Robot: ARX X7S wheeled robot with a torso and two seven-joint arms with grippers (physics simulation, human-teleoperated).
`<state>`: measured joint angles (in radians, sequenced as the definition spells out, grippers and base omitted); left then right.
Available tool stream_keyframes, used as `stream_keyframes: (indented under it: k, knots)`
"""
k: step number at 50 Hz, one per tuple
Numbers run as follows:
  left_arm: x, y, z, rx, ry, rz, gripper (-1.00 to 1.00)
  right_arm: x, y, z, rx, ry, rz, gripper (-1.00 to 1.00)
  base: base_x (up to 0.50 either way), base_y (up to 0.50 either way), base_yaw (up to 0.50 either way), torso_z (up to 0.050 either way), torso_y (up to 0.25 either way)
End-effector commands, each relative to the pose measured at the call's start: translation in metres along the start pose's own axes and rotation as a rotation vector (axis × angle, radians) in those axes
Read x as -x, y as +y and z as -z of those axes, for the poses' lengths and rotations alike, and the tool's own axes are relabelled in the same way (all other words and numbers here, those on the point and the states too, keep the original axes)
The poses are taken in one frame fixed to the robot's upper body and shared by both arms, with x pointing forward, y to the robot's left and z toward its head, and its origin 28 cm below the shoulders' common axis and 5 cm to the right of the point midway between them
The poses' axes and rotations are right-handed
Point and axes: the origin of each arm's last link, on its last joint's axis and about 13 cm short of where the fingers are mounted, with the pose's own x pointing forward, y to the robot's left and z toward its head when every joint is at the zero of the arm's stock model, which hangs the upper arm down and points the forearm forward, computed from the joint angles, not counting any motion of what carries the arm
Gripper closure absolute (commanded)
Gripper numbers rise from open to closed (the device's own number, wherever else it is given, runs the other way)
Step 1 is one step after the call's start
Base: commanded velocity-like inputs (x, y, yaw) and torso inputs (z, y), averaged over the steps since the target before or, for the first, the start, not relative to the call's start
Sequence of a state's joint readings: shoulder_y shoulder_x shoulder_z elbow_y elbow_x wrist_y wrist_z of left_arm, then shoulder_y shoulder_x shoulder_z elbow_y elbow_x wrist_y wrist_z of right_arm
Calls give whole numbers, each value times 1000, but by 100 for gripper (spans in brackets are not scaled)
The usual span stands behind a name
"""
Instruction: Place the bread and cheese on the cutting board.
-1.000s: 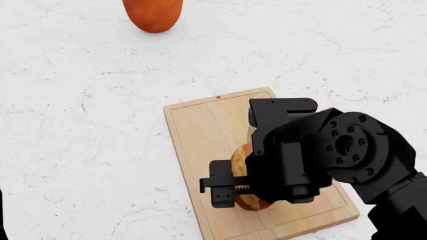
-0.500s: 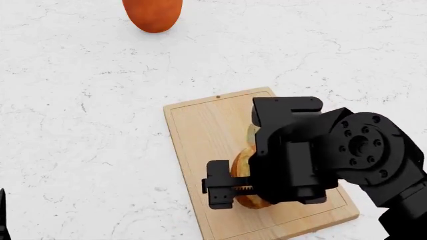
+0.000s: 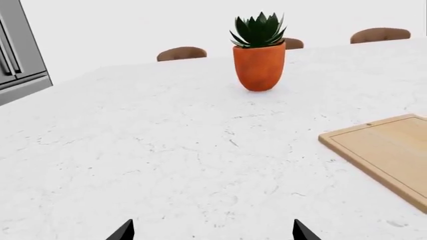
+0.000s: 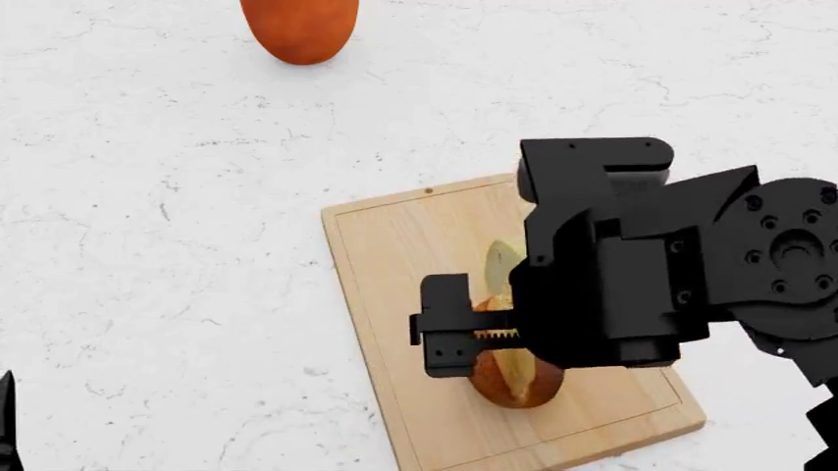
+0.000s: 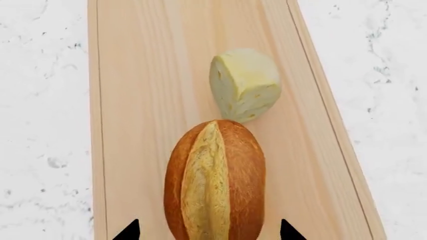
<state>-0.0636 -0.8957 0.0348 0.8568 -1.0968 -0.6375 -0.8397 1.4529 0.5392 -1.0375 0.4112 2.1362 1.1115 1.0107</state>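
Note:
The bread (image 5: 215, 185), a golden-brown roll with a pale split, lies on the cutting board (image 5: 133, 75). The cheese (image 5: 244, 82), a pale yellow chunk, lies just beyond it on the same board, close to the roll's end. In the head view the bread (image 4: 521, 383) and the cheese (image 4: 499, 263) peek out from under my right arm on the board (image 4: 392, 255). My right gripper (image 5: 207, 231) is open above the roll, with its fingertips apart on either side and not touching it. My left gripper (image 3: 211, 234) is open and empty over the bare white counter, left of the board (image 3: 387, 150).
An orange-red pot (image 4: 301, 25) stands on the marble counter beyond the board; it holds a spiky green plant (image 3: 259, 29). Brown chair backs (image 3: 181, 53) show past the counter's far edge. A steel fridge (image 3: 17, 50) stands at the side.
My right arm has lifted and shifted away from the board's near end. The bread now lies free below the gripper, and more of the cheese shows.

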Motion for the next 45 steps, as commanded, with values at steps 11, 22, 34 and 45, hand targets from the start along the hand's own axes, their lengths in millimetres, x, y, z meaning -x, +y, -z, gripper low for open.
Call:
stream_keyframes:
  k: [11, 22, 34, 45]
  knots:
    - [1, 1, -7, -8, -22, -1, -100, 63, -11, 16, 89, -378, -86, -100, 0, 0, 0, 0, 0]
    - [-16, 2, -36, -48, -47, 30, -100, 71, -31, 73, -14, -731, -141, -100, 0, 0, 0, 0, 0]
    - [-33, 9, -90, -142, -29, 129, -100, 105, -64, 84, -13, -894, -94, -100, 0, 0, 0, 0, 0]
    - [-34, 22, -115, -123, -50, 140, -100, 109, -72, 89, 18, -910, -54, -100, 0, 0, 0, 0, 0]
